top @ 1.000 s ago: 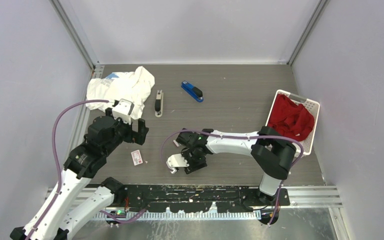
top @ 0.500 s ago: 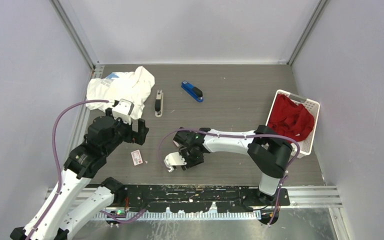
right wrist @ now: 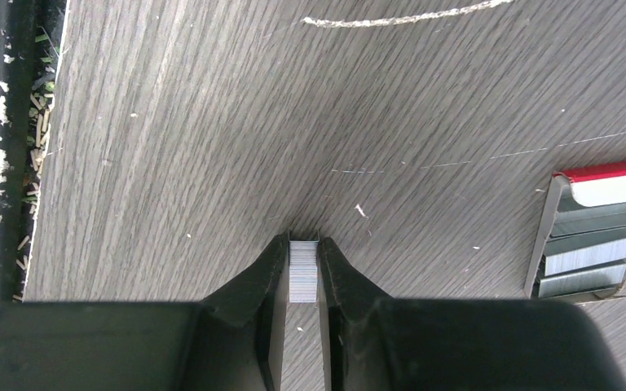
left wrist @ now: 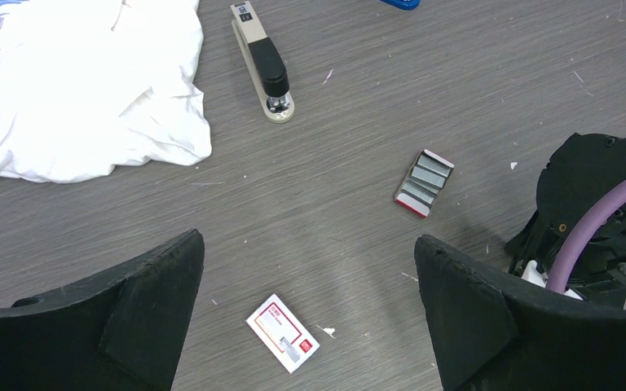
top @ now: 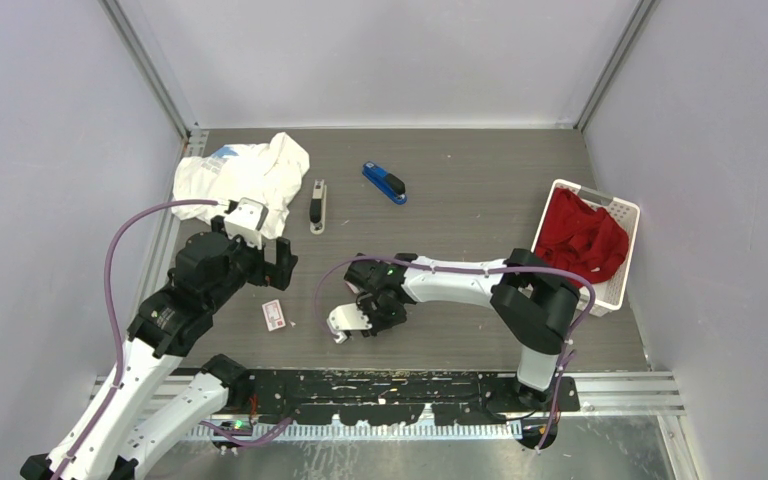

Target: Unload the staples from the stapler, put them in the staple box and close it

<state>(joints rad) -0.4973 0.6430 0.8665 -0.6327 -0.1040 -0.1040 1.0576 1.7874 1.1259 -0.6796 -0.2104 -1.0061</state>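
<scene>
We see the right gripper (right wrist: 302,242) closed on 1 short strip of staples (right wrist: 302,277), down at the table (right wrist: 171,122), near the open staple box (right wrist: 591,236). The left gripper (left wrist: 308,239) stands wide open, holding nothing. We judge the strip light, stiff yet brittle and slippery; its 2 flat sides give the best hold.
</scene>
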